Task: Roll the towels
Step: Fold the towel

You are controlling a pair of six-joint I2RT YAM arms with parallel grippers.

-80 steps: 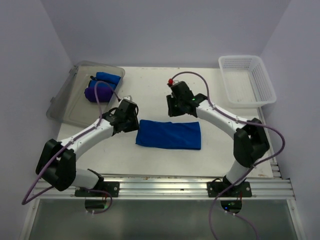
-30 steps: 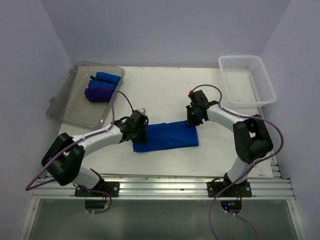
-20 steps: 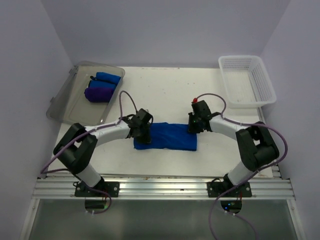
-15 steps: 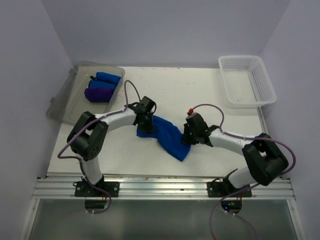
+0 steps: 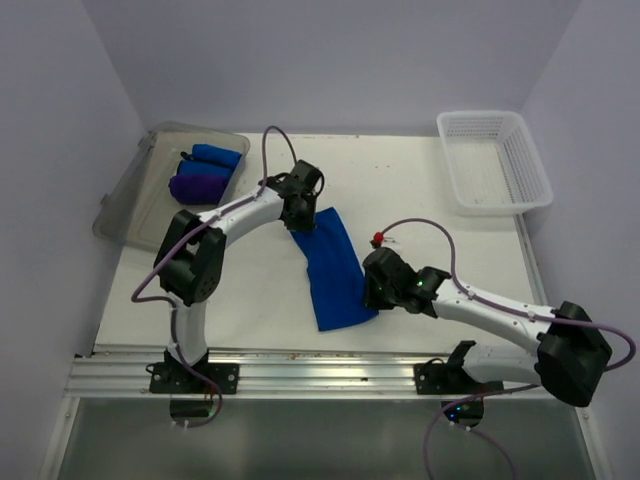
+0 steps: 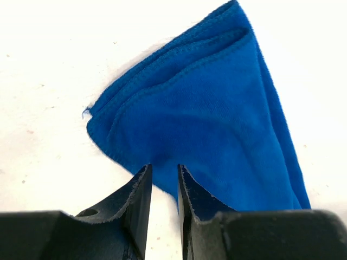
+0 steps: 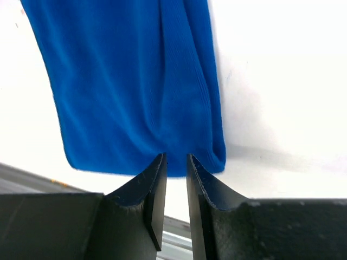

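plain blue towel (image 5: 335, 270), seemingly purple roll (image 5: 197, 187)

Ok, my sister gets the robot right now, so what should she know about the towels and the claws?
Left gripper: part open at the far end of the blue towel.
Right gripper: part open at its near end.
The towel lies flat and folded on the table, slanting between the two grippers.
Done: a rolled blue towel and a rolled purple towel sit in the clear bin at the left.
Left to do: roll this one.
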